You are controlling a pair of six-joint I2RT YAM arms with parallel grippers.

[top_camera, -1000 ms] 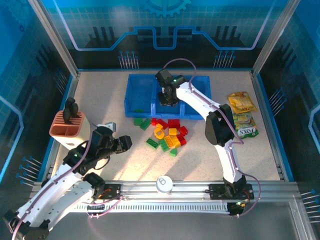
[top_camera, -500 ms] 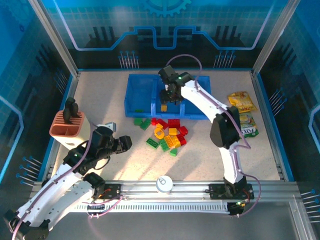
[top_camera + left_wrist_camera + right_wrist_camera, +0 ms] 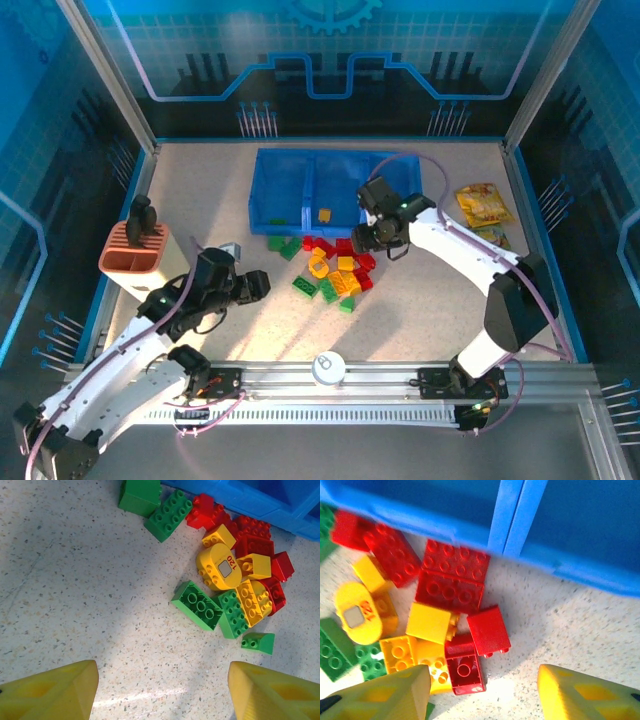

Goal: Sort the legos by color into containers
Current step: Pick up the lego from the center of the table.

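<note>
1. The table (image 3: pixel 200 190) has a pale, speckled, stone-like top.
2. The tray (image 3: pixel 275 185) is translucent blue plastic with low walls, split into three rectangular bins in a row. It sits near the middle of the table's far edge.
3. One yellow brick (image 3: pixel 325 213) lies in the middle bin. A green speck in the left bin's near corner may be another brick, but it is too small to be sure.
4. The legos (image 3: pixel 335 265) lie heaped on the table, just in front of the tray's near wall. They are glossy studded blocks in red, green and yellow.
5. In the left wrist view, a rounded yellow piece (image 3: pixel 220 569) (it bears a "120" label) sits mid-heap. A dark green brick (image 3: pixel 197 605) lies flat at the heap's near side.
6. In the right wrist view, two flat red plates (image 3: pixel 452 582) lie side by side against the tray wall (image 3: pixel 510 515).
7. The left gripper (image 3: pixel 162 690) hovers over bare table beside the heap. Its yellow wedge-shaped fingers (image 3: pixel 50 690) are spread wide, with nothing between them.
8. The right gripper (image 3: pixel 485 690) hangs over the heap's right end. Its jaws are parted and empty.
</note>
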